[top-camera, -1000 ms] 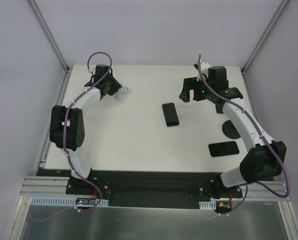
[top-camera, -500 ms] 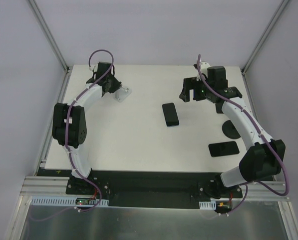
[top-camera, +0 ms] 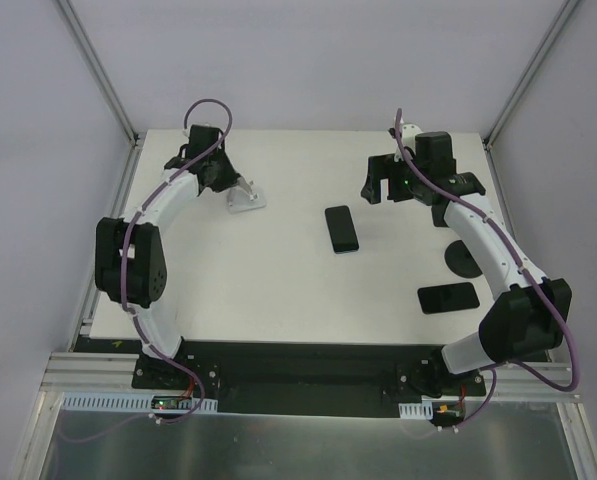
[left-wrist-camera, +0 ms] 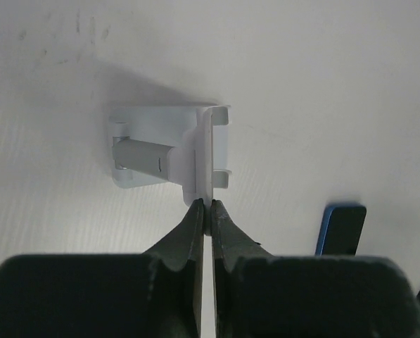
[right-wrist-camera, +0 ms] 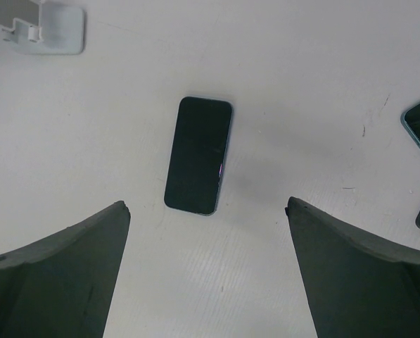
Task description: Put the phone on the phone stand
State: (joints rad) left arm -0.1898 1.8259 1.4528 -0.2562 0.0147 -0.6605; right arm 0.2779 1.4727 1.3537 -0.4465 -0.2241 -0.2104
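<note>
Right pincer (top-camera: 381, 190) hangs spread wide, the phone (right-wrist-camera: 198, 155) dead ahead, its long axis running away. Left pincer (left-wrist-camera: 207, 211) pinches the phone stand (left-wrist-camera: 164, 151).

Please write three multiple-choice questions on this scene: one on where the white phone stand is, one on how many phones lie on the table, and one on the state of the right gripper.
1. Where is the phone stand?
A. Far left part of the table, at the left gripper
B. Near right corner
C. Middle of the near edge

2. How many phones lie flat in the top view?
A. One
B. Two
C. Four

3. The right gripper is:
A. shut on a phone
B. shut on the stand
C. open, holding nothing

Answers:
1 A, the left wrist view shows that gripper pinching the stand's plate.
2 B, there is the middle phone and the right phone.
3 C, its fingers are spread wide above the middle phone.
</note>
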